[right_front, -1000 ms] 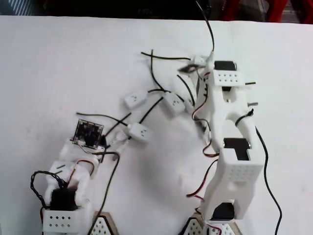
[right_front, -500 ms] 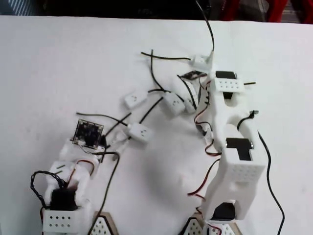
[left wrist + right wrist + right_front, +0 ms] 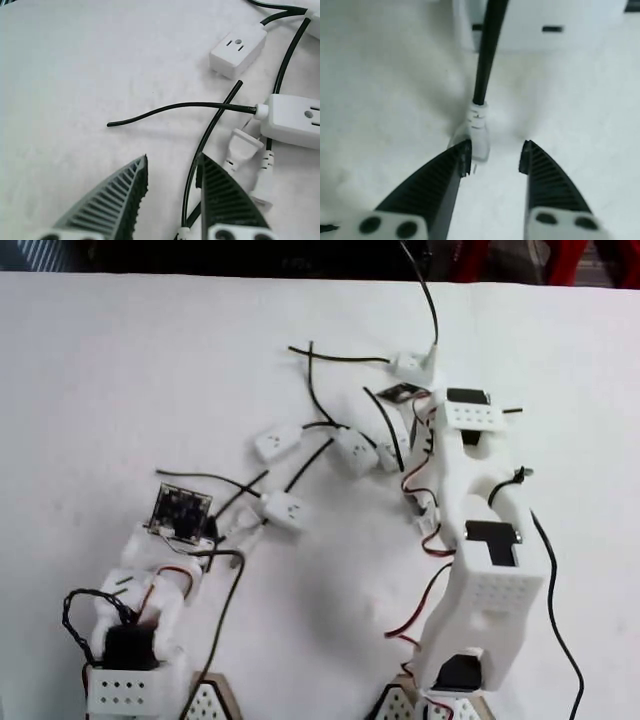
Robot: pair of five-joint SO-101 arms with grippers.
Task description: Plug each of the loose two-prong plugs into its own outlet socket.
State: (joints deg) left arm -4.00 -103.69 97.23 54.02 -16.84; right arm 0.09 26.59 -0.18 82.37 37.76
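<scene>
In the left wrist view my left gripper [image 3: 173, 159] is open just above the table, with a black cord [image 3: 200, 155] running between its fingers. Two white two-prong plugs [image 3: 244, 144] lie close beside it, next to a white outlet socket [image 3: 292, 120]; another socket [image 3: 237, 49] lies farther off. My right gripper [image 3: 496, 146] is open too, low over the table. A white plug [image 3: 478, 134] on a black cord rests between its fingers, close to one finger [image 3: 445, 175], in front of a white socket block [image 3: 545, 22]. In the high view this arm [image 3: 465, 415] reaches to the far right.
Three white sockets [image 3: 277, 443] [image 3: 354, 451] [image 3: 285, 510] lie mid-table among tangled black cords [image 3: 315, 390]. A further white piece [image 3: 410, 365] with a cord running off the far edge sits beside the right arm. A loose wire end [image 3: 150, 114] lies ahead of the left gripper.
The right arm has drawn back a little toward its base and to the right, uncovering the white piece at the far side. The left arm has stayed still.
</scene>
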